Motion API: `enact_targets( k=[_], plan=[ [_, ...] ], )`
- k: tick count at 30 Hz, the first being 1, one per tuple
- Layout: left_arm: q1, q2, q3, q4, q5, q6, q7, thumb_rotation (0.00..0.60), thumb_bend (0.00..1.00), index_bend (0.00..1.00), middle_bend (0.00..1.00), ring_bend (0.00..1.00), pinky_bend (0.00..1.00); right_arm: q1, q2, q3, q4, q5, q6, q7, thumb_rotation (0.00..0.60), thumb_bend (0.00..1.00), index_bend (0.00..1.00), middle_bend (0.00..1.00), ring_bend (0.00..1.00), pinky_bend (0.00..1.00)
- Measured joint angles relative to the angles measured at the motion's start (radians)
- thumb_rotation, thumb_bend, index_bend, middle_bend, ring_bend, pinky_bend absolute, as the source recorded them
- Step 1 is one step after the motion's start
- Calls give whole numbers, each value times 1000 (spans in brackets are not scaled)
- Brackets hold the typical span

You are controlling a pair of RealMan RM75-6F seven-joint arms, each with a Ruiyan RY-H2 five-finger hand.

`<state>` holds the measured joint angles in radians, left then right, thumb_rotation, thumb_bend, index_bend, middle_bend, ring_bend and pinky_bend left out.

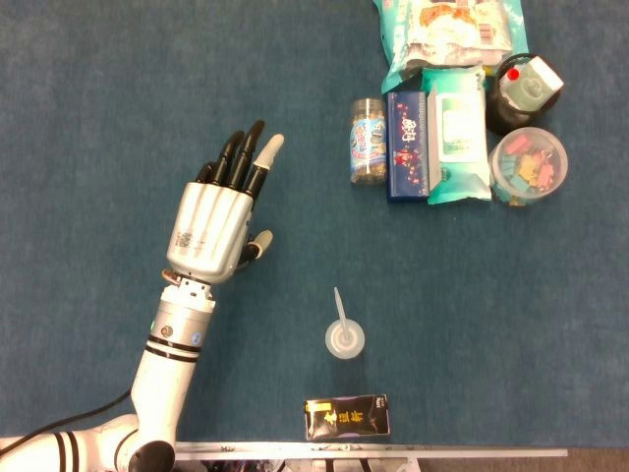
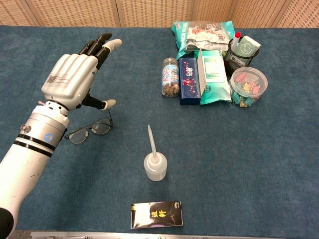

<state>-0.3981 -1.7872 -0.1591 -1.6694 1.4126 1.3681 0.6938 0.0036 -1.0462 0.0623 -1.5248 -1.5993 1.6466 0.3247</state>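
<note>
My left hand (image 1: 214, 221) (image 2: 72, 79) hovers flat above the blue table with its fingers stretched out and apart, holding nothing. Under its wrist lies a pair of glasses (image 2: 89, 130), seen in the chest view and hidden by the hand in the head view. A small squeeze bottle (image 1: 344, 336) (image 2: 155, 165) with a long thin nozzle stands upright to the right of the hand. A black packet (image 1: 346, 416) (image 2: 156, 214) lies flat near the front edge. My right hand shows in neither view.
At the back right stand a small jar (image 1: 368, 140) (image 2: 169, 77), a dark blue box (image 1: 405, 146), a teal wipes pack (image 1: 456, 138), a snack bag (image 1: 447, 29), a clear tub of clips (image 1: 529, 164) and a dark pen cup.
</note>
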Motion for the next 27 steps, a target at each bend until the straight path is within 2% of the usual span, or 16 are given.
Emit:
enact_targets(
  k=[27],
  plan=[
    [35, 17, 25, 53, -42, 38, -67, 600, 116, 73, 0, 87, 347, -1, -1, -1, -2, -2, 2, -5, 600, 520, 561, 447, 318, 296]
  ],
)
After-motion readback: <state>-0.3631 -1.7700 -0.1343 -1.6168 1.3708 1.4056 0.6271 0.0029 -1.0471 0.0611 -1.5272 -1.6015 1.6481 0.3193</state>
